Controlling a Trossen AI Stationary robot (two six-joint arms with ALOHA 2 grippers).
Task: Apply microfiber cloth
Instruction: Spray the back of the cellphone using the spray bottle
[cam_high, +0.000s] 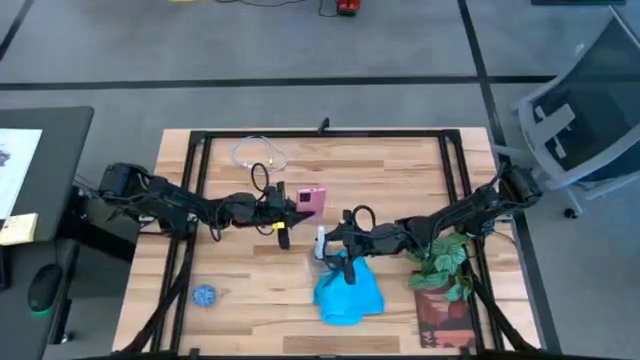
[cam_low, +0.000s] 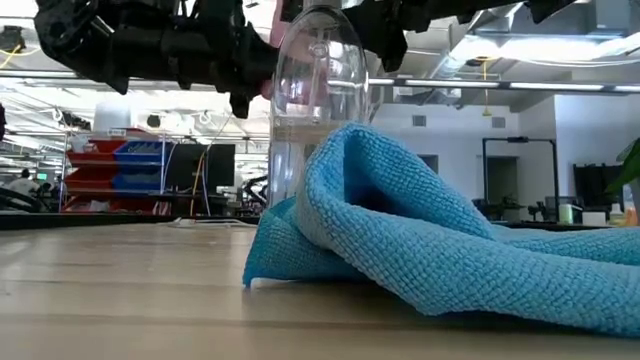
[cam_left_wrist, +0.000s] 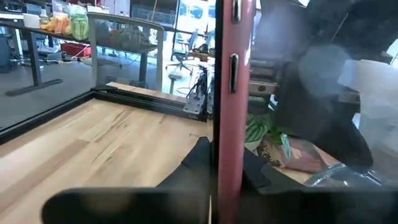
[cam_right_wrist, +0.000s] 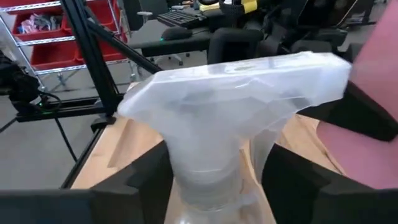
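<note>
Wooden desk (cam_high: 240, 310) under two dark arms. At left we see a small blue disc (cam_high: 205, 295); the left pincer (cam_high: 290, 208) clamps a pink phone (cam_high: 312, 201) on edge at centre. Next, the right pincer (cam_high: 330, 243) grips a clear spray bottle (cam_low: 315, 90) standing against the microfiber cloth (cam_high: 349, 292), which lies crumpled just right of centre. To wipe well, we judge the bottle should be released first, then the cloth pinched by a raised fold.

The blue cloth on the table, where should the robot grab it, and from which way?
Probably the raised fold of the microfiber cloth, pinched from straight above. The cloth lies crumpled, not flat, so that hump gives fingers something to close on. The right gripper holds the spray bottle right beside it, and the left gripper holds a pink phone, so neither is free yet.
</note>
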